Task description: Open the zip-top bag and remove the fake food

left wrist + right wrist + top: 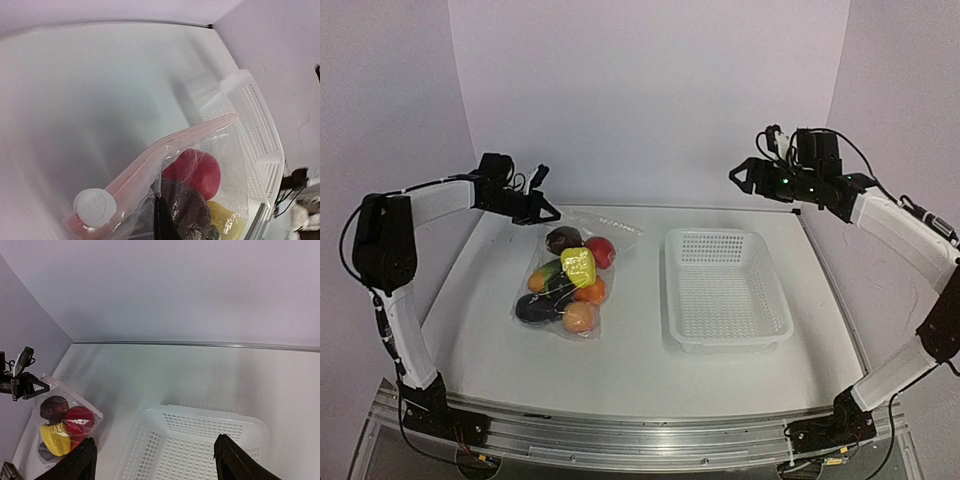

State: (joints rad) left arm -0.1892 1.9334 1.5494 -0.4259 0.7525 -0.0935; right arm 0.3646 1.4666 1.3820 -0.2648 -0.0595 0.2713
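On the table (640, 375), left of the white basket (672, 285), the zip-top bag (565, 292) lies flat, the fake food (578, 264) bunched inside; its thin film should be limp and slippery, so the pink zip strip (170, 147) or white slider (95, 206) looks the firmest hold; left fingers (549, 212) hover near that edge, shut, empty; right fingers (80, 462) spread wide, empty, high over the basket.
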